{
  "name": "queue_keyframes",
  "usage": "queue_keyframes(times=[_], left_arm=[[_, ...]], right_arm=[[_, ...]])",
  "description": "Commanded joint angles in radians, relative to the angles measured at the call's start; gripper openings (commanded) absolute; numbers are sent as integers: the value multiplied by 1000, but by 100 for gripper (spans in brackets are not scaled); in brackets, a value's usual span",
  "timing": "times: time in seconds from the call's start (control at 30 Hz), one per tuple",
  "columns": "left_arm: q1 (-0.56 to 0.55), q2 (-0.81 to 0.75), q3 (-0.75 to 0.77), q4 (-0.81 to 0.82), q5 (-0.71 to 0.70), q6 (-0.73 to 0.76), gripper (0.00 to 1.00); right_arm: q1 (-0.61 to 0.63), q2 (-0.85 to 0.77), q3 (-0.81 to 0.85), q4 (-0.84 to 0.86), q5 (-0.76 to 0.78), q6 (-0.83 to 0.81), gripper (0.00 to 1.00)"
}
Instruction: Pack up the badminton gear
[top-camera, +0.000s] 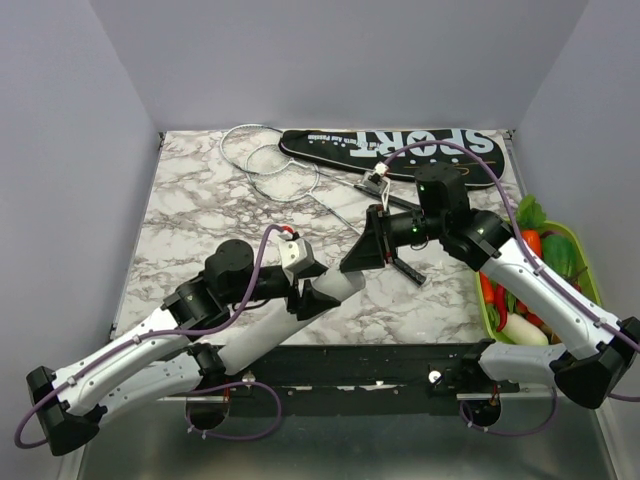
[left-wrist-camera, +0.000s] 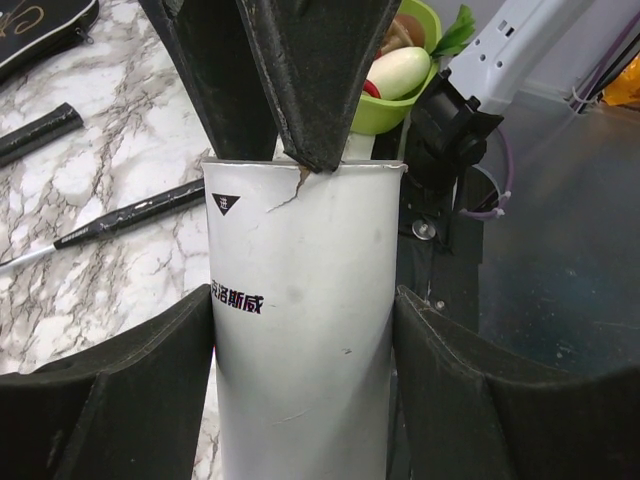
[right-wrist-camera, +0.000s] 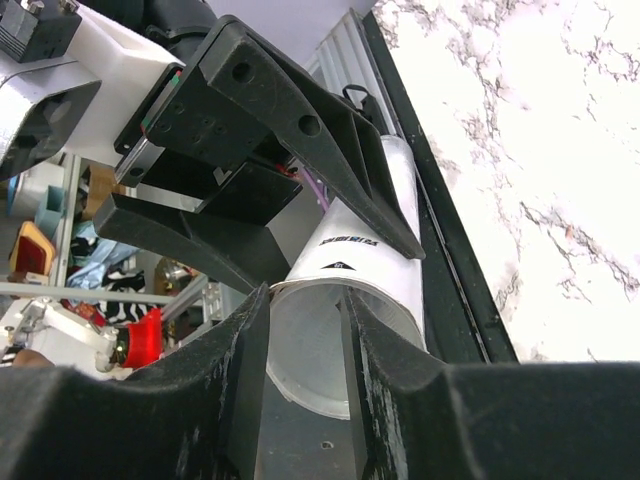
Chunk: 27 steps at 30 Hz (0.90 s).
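Rackets (top-camera: 283, 178): lying unpacked, hoops beside the SPORT bag (top-camera: 400, 150) at the far edge.
Left claw (top-camera: 308, 285): clamping the white tube (left-wrist-camera: 300, 350) (fingers on both sides).
Right claw (top-camera: 348, 265): gaping partway, straddling the tube's rim.

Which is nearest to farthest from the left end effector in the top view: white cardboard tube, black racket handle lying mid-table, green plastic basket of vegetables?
1. White cardboard tube: clamped in the left end effector itself.
2. Black racket handle: mid-table, to the right, past the tube's open end.
3. Green plastic basket: far right, at the table's right edge.
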Motion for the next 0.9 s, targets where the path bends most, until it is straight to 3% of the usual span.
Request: queue_keyframes(times=[0.0,0.67,0.77,0.87], left_arm=[[-12,-60,134,217,7,-23,0],[-12,-40,171,158,-42,30,0],[-12,-31,175,163,-64,44,0],[-12,-9,188,155,-92,61,0]], right_arm=[[0,40,-66,-5,18,2,43],[-15,-121,-155,31,70,50,52],[-15,-117,-140,-38,85,-7,45],[-15,-107,-105,-118,124,-65,30]])
